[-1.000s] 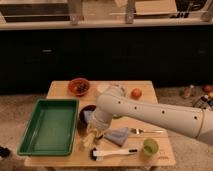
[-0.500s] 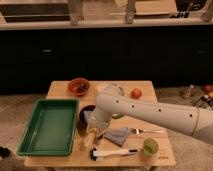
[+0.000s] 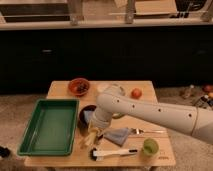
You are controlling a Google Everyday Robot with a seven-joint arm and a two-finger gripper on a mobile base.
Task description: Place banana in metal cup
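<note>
The gripper (image 3: 95,134) stays low over the table, jaws' state unclear.

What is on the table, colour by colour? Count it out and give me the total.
Green: 3 (tray, cup, a thing partly behind the arm)
Orange-red: 2 (orange bowl, round fruit)
Blue-grey: 2 (cloth, a thing in the dark bowl)
Dark: 1 (dark bowl)
Black-and-white: 1 (brush)
Silver: 1 (fork)
Total: at least 10
</note>
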